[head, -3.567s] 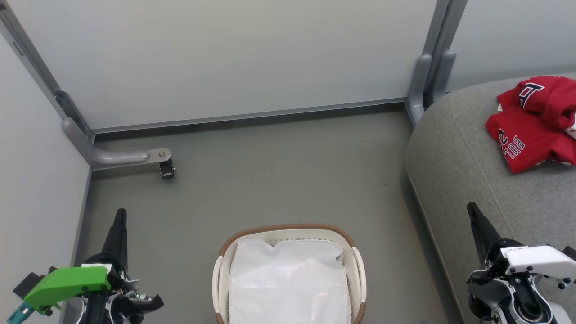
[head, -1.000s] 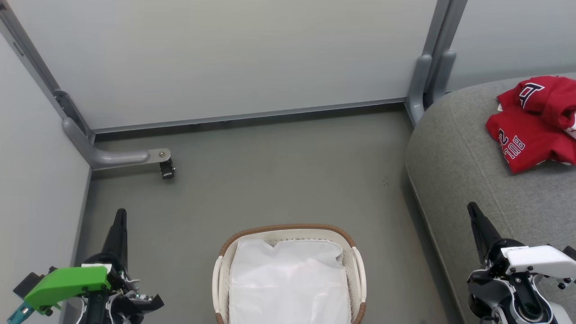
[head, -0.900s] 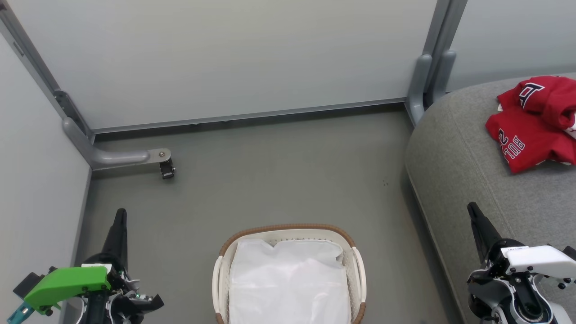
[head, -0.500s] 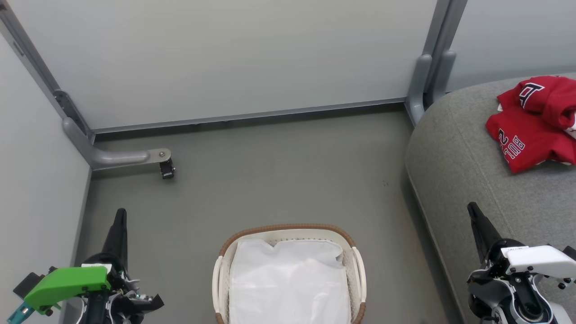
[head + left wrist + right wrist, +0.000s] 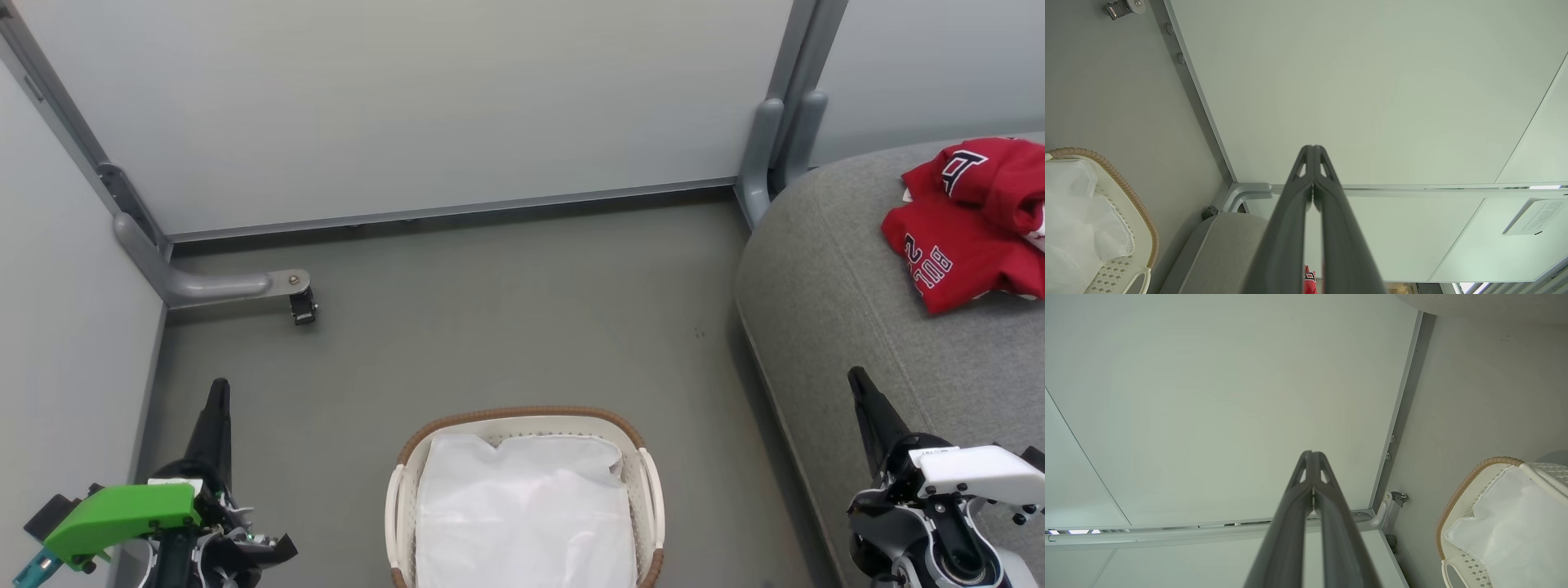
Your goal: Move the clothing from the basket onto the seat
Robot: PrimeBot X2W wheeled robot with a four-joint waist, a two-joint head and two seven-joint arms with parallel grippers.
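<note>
Nothing has moved: left claw (image 5: 219, 390) and right claw (image 5: 856, 378) stay clenched, empty, clothing (image 5: 971, 237) on the seat (image 5: 833, 286); another reach into the basket (image 5: 522, 412) could snag its liner (image 5: 522, 506).

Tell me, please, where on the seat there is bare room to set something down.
The seat is bare along its rounded left side and near part, between the floor and the red clothing. The far right, where that pile lies, is crowded.
</note>
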